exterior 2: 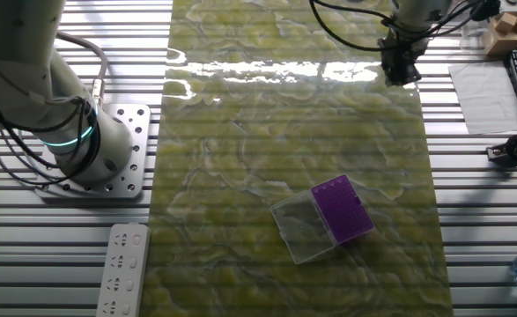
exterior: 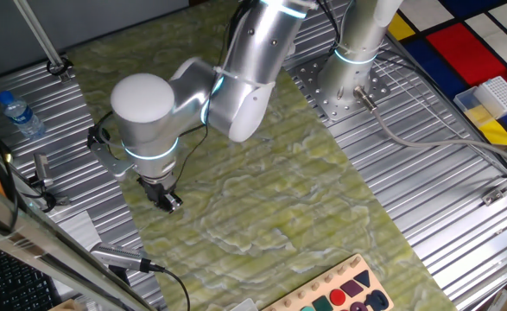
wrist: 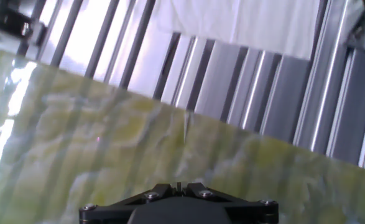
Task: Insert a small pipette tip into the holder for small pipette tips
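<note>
Ribbed metal table (exterior: 426, 181) carries a long yellow-green marbled mat (exterior: 262, 199), and the silver robot arm (exterior: 236, 78) reaches over the mat's edge with its black two-finger gripper (exterior: 168, 202) pointing down just above the surface. In the hand view the gripper's fingertips (wrist: 177, 186) sit closed together, and a thin, pale pipette tip (wrist: 185, 127) shows ahead of them, standing close to upright near the mat's border; whether the jaws actually pinch it cannot be told. Beyond the gripper in that view lie the table's metal ribs and a white sheet of paper (wrist: 244, 22).

Well away from the gripper, in the near half of the mat in the other fixed view, lies the small flat purple square holder (exterior 2: 342, 210) with its grid of holes, its clear plastic cover (exterior 2: 304, 227) lying open and touching it on the side. A white power strip (exterior 2: 121, 269) rests on the table beside the arm's base (exterior 2: 99, 163).
</note>
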### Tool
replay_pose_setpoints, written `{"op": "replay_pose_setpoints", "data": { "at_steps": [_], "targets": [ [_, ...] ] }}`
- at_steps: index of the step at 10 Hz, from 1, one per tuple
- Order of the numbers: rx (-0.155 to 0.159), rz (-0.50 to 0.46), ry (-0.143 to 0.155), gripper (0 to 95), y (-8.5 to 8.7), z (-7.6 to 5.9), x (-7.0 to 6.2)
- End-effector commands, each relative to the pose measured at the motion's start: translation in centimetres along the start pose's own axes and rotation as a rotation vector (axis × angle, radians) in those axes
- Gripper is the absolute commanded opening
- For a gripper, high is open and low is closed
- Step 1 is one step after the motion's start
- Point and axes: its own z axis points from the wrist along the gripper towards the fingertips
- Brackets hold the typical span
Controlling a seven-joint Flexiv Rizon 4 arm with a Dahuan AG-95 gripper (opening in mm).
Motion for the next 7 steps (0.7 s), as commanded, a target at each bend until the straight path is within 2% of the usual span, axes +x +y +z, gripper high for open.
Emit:
{"op": "replay_pose_setpoints", "data": {
  "at_steps": [1,3,5,7],
  "targets": [
    [0.002,0.008,-0.019,0.0,0.0,0.4,-1.6],
    [0.004,0.008,-0.042,0.0,-0.2,0.7,-2.4],
    [-0.002,0.006,-0.083,0.0,-0.8,1.1,-3.1],
    [-0.007,0.015,-0.087,0.0,-1.1,1.1,-3.4]
  ]
}}
